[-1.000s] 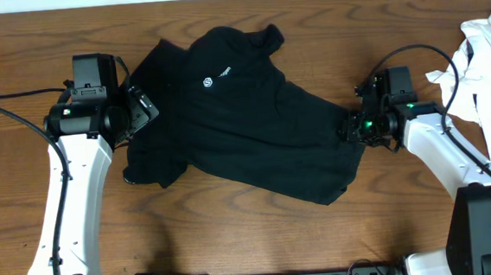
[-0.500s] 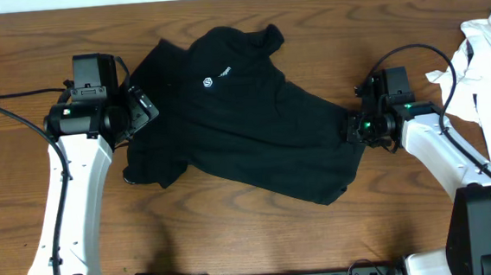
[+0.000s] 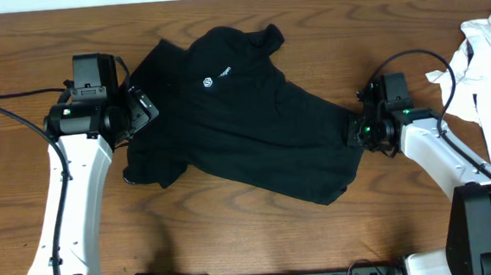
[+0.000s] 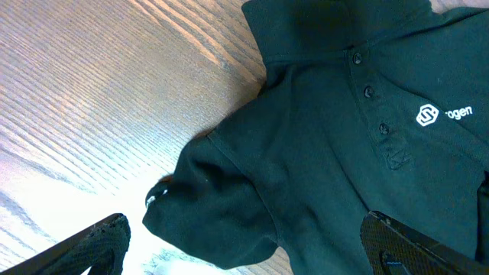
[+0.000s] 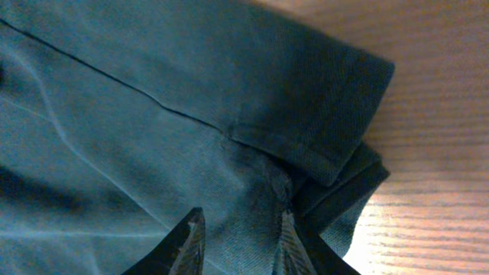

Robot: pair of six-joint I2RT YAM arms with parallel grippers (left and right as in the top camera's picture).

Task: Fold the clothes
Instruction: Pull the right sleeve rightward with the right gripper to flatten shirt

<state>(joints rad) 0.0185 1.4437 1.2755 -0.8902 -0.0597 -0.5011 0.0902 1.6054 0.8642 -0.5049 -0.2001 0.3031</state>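
while right gripper (image 5: 238, 243) reaches, part open, for the black t-shirt (image 3: 253, 128) at its hem, left gripper (image 3: 142, 108) hangs wide open, empty; fold seems unstarted, left likely needs a sleeve grip.

It looks like a robotics lab: a white left arm (image 3: 69, 210) and right arm (image 3: 442, 154), trailing black cables (image 3: 413, 53), stand at the near edge of a wood-grain table (image 3: 261, 240).

Black shirt (image 3: 253, 128), white logo (image 3: 208, 82); brown woodgrain table (image 3: 235, 242).
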